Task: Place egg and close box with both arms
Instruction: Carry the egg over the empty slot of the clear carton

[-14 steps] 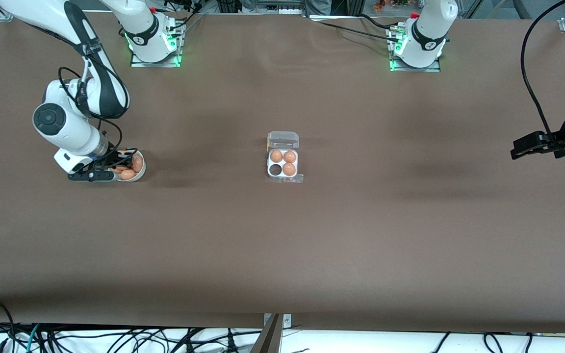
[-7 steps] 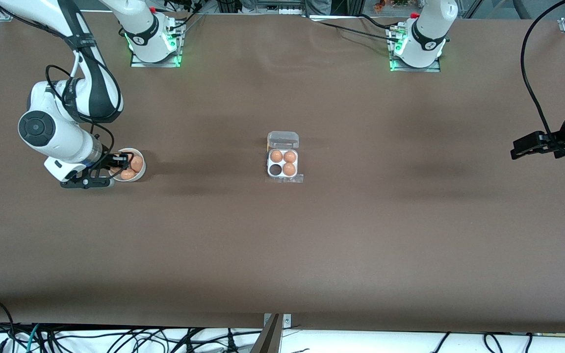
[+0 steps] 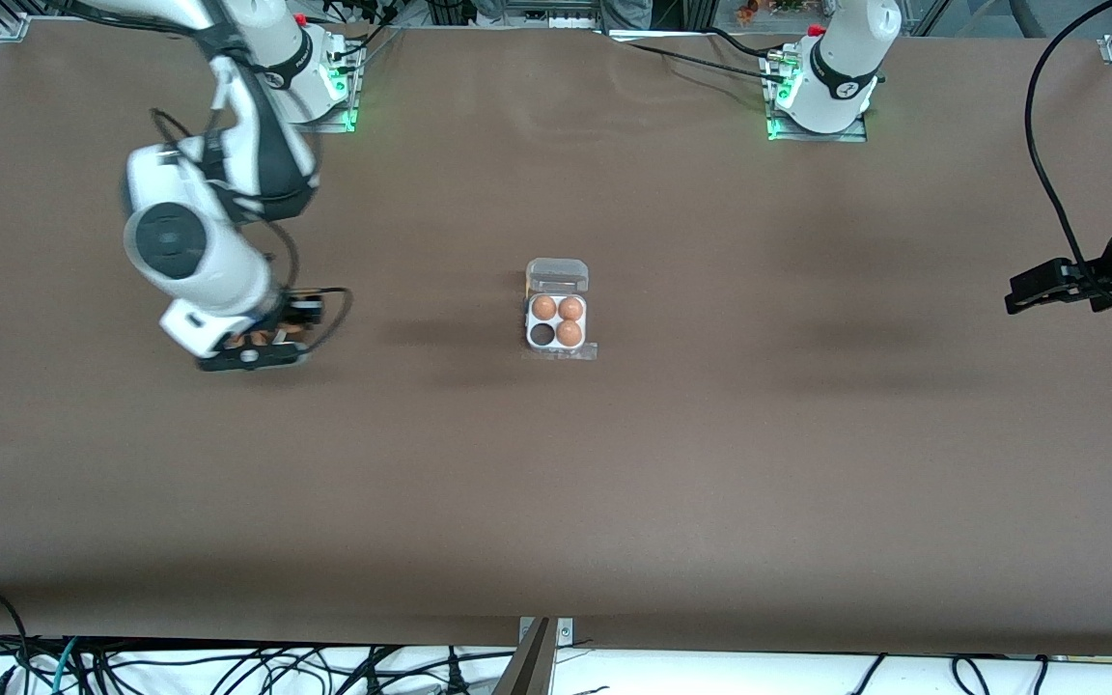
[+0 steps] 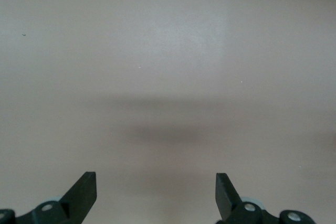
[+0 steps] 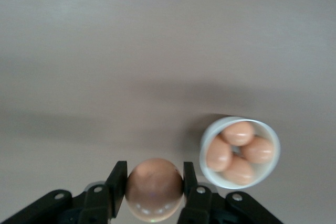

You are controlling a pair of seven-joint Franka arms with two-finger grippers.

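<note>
The box [image 3: 557, 321] lies mid-table with its clear lid [image 3: 557, 275] open. Three brown eggs fill its cells, and the cell [image 3: 542, 334] nearest the front camera, toward the right arm's end, is empty. My right gripper [image 3: 252, 349] is up in the air over the white bowl, which it mostly hides in the front view. In the right wrist view this gripper [image 5: 154, 187] is shut on a brown egg [image 5: 154, 188], and the bowl [image 5: 269, 141] beside it holds several eggs. My left gripper [image 3: 1048, 288] waits at the left arm's end of the table; its wrist view shows it [image 4: 156, 192] open and empty over bare table.
The brown table cover [image 3: 710, 463] stretches wide around the box. Both green-lit arm bases [image 3: 305, 92] [image 3: 819, 97] stand along the edge farthest from the front camera. Cables [image 3: 228, 666] hang below the near edge.
My right arm has risen out of the bowl with an egg in its grip and swung toward the box. The left arm and the box have not moved.
</note>
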